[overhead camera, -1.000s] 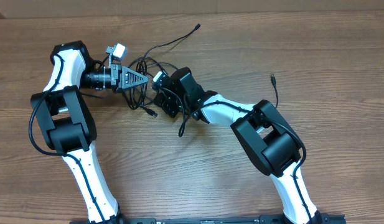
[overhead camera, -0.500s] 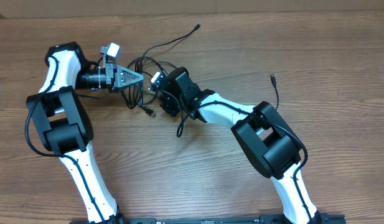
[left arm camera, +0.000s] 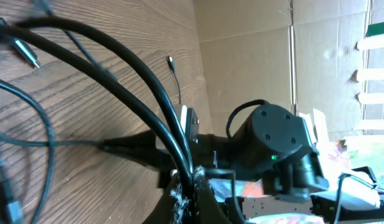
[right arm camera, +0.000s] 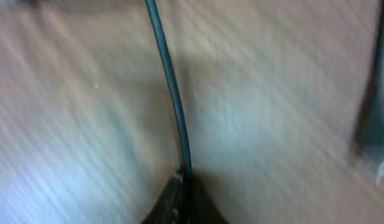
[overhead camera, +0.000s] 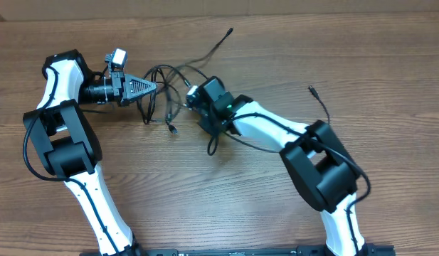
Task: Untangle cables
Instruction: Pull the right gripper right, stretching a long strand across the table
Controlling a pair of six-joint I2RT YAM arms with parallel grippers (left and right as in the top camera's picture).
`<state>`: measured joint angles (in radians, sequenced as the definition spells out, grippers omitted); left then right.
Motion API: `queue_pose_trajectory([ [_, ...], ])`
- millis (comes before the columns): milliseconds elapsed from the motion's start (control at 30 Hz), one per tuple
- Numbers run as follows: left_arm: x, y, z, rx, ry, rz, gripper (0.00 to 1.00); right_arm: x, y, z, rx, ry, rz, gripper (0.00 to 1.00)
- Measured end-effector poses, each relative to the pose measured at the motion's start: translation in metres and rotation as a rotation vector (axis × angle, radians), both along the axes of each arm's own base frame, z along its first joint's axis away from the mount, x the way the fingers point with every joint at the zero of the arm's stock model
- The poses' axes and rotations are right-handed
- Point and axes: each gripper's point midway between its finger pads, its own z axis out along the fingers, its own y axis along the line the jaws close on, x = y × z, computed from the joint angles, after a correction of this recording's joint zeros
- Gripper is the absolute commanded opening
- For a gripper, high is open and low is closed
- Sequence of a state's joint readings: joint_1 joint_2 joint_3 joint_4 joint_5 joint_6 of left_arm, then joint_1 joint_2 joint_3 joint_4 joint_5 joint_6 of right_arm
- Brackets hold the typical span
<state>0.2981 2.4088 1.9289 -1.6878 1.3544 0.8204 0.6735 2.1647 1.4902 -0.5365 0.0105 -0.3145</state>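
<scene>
On the wooden table [overhead camera: 390,64], left claw [overhead camera: 152,87] and right claw [overhead camera: 193,97] each tight around strands of the tangled cables [right arm camera: 170,81].

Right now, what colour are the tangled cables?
Black; the cables show best in the overhead view, against the wooden table.

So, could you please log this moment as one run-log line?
left gripper: shut on cables | right gripper: shut on one of the cables | cables: looped on table between grippers | untangling: not done
</scene>
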Motion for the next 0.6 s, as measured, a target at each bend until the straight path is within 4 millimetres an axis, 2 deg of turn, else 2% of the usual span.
queue_pose_trajectory([
  [233, 0.0, 0.0, 0.0, 0.002, 0.003, -0.002, 0.04, -0.051, -0.093, 0.001, -0.216, 0.278, -0.103, 0.04],
  [333, -0.001, -0.001, -0.001, 0.005, 0.004, -0.005, 0.04, -0.066, -0.129, 0.0, -0.272, 0.388, -0.189, 0.04],
  [600, -0.005, -0.001, -0.007, 0.041, 0.012, -0.032, 0.04, -0.07, -0.199, -0.002, -0.23, 0.517, -0.477, 0.04],
])
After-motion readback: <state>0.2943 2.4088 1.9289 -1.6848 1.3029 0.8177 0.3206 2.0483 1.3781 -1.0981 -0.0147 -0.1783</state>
